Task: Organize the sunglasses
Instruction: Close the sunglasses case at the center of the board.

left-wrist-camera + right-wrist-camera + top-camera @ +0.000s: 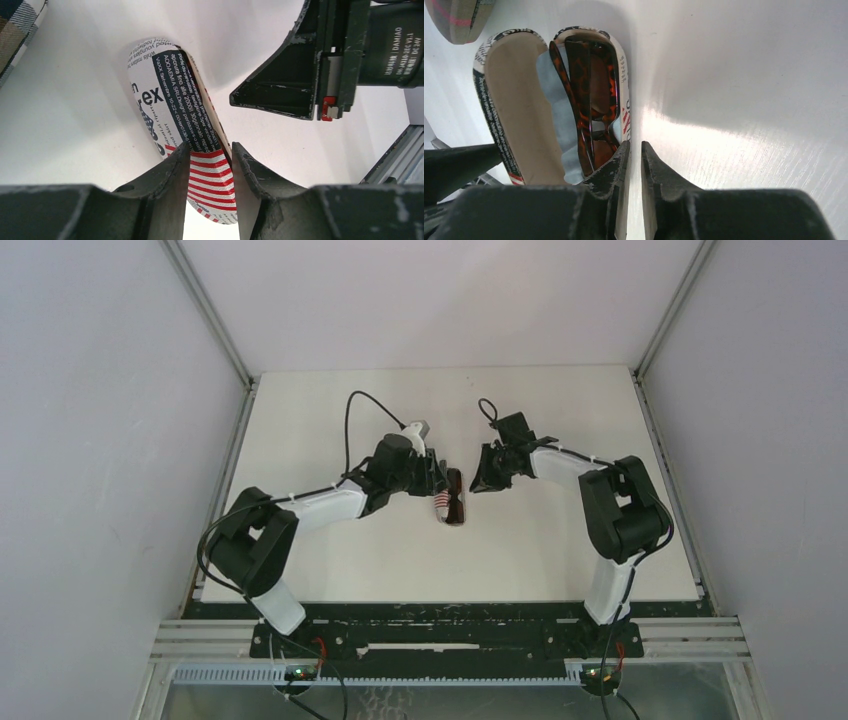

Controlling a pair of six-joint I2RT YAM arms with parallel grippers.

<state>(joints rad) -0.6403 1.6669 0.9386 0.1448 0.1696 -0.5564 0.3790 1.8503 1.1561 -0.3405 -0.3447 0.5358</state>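
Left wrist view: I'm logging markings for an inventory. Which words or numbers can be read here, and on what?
"DAMIAO": on the other arm's motor housing.
"ex": large letters on the flag-print case, the word's start hidden.
Small print on the case and beside "DAMIAO": too small to read surely.

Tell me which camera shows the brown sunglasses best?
The right wrist view: the brown sunglasses lie folded in the open case, on a blue cloth. The top view shows only a dark sliver in the case; the left wrist view shows just the case's printed outside.
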